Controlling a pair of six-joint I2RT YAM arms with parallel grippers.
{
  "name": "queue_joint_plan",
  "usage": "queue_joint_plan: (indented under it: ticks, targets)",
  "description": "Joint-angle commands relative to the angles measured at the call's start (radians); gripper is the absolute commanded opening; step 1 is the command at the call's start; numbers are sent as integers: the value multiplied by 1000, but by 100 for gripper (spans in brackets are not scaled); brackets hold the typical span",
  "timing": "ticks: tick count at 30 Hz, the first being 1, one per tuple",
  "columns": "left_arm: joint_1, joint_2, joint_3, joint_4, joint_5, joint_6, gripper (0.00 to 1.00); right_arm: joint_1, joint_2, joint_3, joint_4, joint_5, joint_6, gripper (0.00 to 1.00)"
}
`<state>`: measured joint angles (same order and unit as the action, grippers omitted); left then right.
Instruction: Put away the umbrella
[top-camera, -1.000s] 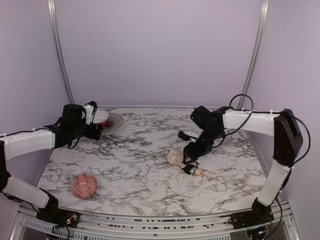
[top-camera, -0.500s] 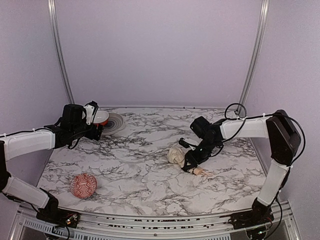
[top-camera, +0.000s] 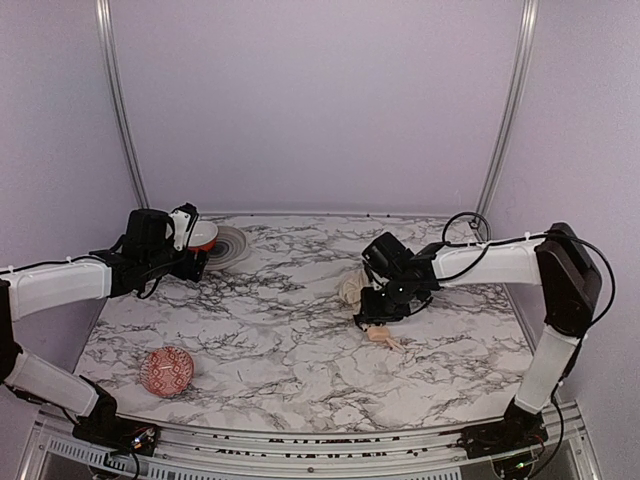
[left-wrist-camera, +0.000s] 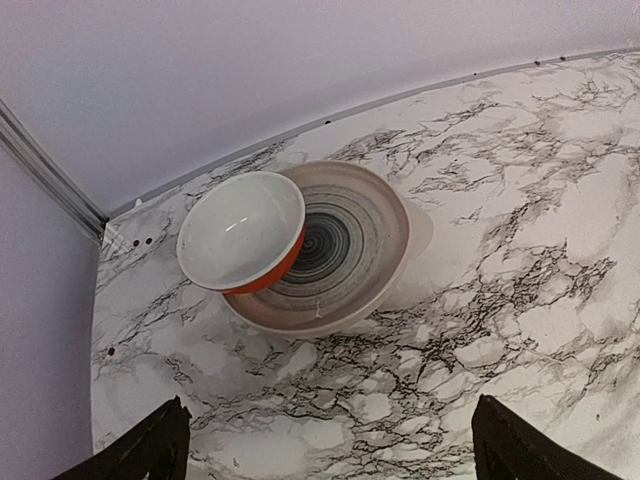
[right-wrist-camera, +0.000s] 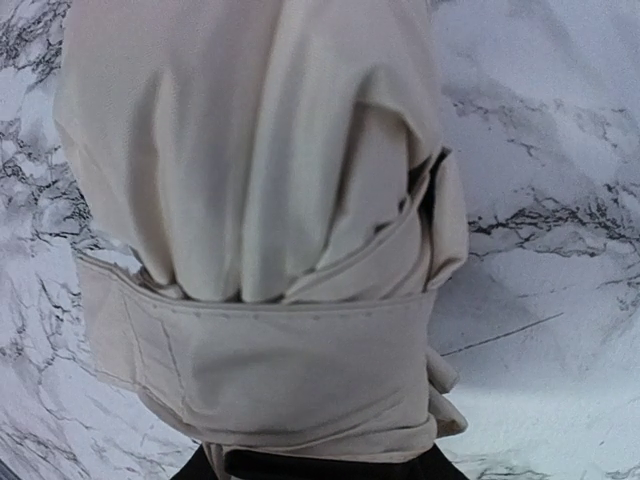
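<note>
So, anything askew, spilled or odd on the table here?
The orange bowl sits off-centre on the swirl plate, overhanging its left rim and looking tilted. The umbrella looks loosely bunched, not neatly rolled. Nothing spilled.

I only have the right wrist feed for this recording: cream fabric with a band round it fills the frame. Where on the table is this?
Observer: The umbrella lies right of centre on the marble table, with the right gripper down on it.
Operator: Is its handle showing anywhere?
Observer: Yes, the pale tan handle sticks out toward the near edge.
Operator: And the left arm?
Observer: The left gripper is open at the back left, near a red bowl that sits on a spiral-patterned plate.
</note>
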<state>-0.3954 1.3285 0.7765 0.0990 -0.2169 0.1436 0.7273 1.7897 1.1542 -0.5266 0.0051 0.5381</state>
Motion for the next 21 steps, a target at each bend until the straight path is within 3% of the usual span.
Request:
queue_joint_plan:
  ticks: [1, 9, 12, 21]
  targets:
    - [-6, 10, 10, -22, 12, 7, 99, 69, -62, -9, 125, 91, 350, 39]
    - [-10, 9, 14, -25, 24, 1, 99, 196, -3, 99, -68, 288, 581, 41]
    - [-10, 6, 14, -23, 24, 0, 99, 208, 60, 156, -144, 305, 576, 44]
    - [-12, 6, 14, -25, 27, 1, 99, 228, 137, 226, -161, 309, 558, 63]
